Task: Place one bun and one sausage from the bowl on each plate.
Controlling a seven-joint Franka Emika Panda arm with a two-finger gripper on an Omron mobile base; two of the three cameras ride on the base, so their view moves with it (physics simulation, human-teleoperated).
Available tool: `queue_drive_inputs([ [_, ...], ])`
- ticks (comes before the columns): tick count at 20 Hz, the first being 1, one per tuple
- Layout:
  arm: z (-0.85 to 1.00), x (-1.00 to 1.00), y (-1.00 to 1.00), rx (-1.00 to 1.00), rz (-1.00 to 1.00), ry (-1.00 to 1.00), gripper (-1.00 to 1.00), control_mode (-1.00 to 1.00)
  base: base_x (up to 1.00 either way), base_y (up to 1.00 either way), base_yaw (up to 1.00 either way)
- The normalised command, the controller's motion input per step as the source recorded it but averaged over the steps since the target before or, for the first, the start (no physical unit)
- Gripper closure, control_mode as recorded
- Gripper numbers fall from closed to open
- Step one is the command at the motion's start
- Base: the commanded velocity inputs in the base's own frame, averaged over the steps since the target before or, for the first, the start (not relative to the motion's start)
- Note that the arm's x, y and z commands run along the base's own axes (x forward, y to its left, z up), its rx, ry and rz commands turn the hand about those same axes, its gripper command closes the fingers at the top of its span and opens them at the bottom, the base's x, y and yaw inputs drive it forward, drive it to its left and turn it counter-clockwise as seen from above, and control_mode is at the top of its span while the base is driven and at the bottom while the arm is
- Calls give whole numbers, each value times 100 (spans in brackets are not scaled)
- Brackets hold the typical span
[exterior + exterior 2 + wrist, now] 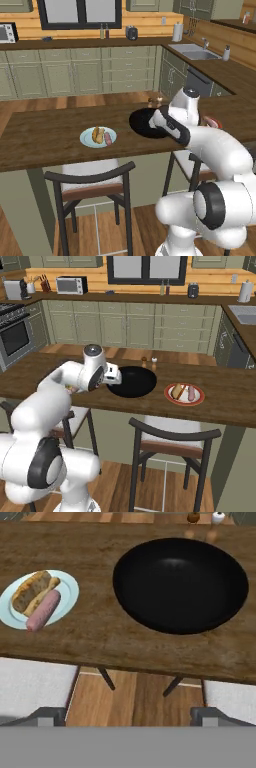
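The wide black bowl (pixel 180 584) lies empty on the wooden counter (pixel 95 632). Left of it in the hand view is the pale blue plate (pixel 67 587), holding a bun (pixel 31 592) and a pink sausage (pixel 44 609). The white plate with the red rim (pixel 185 401) stands to the right of the bowl (pixel 131 381) and carries a bun (pixel 177 391) and a sausage (pixel 191 393). My gripper (pixel 129 718) hangs open just in front of the counter's near edge, above the floor, with nothing between its fingertips (pixel 50 716). My arm covers part of the bowl (pixel 142 122) in the left base view.
Two small shakers (pixel 149 362) stand just beyond the bowl. Stools (pixel 90 177) (pixel 172 438) with dark curved backs are tucked under the counter's near edge. Kitchen cabinets and a sink (pixel 192 50) line the far walls.
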Motion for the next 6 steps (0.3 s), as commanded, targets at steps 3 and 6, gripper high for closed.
queue_drive_inputs([
  [3,82,-100,-5,2,-18,2,-100,-100,0,0,0],
  [6,80,-100,0,0,-19,1,-100,-100,0,0,0],
])
